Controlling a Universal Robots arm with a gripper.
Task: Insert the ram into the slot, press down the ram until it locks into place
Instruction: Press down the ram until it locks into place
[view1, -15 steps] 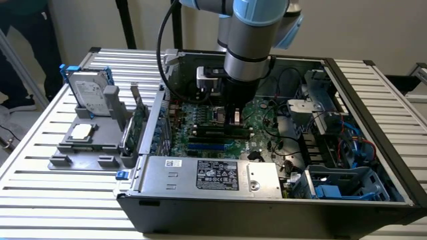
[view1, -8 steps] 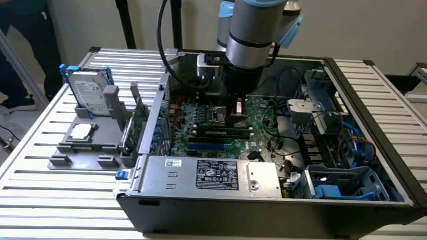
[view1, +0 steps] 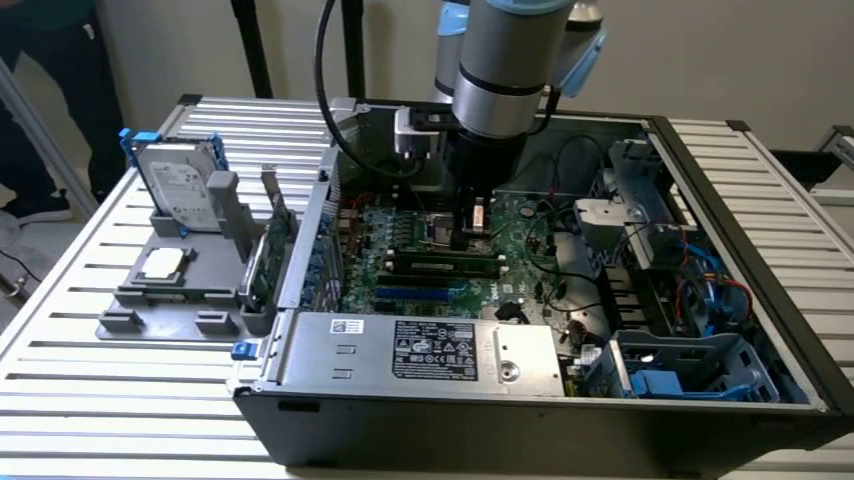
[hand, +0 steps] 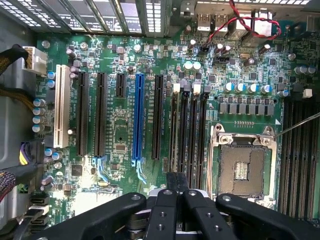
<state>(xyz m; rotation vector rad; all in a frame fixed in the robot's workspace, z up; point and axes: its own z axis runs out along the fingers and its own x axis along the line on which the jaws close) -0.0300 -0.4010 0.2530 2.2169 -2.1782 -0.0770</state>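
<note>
At the case's (view1: 534, 420) nine o'clock in the exterior view we see a grey tray (view1: 134, 325) holding a hard drive (view1: 180, 190) and other parts, set out clear of the work. Inside, at board centre, the ram (view1: 441, 264) stands edge-up along one of the slots (hand: 193, 130). The gripper (view1: 470, 240) hangs near the middle of its length, which we judge suits pressing rather than carrying. In the wrist view its fingers (hand: 162, 215) are drawn together, with nothing showing between them. We cannot tell whether the latches (hand: 176, 88) are closed.
</note>
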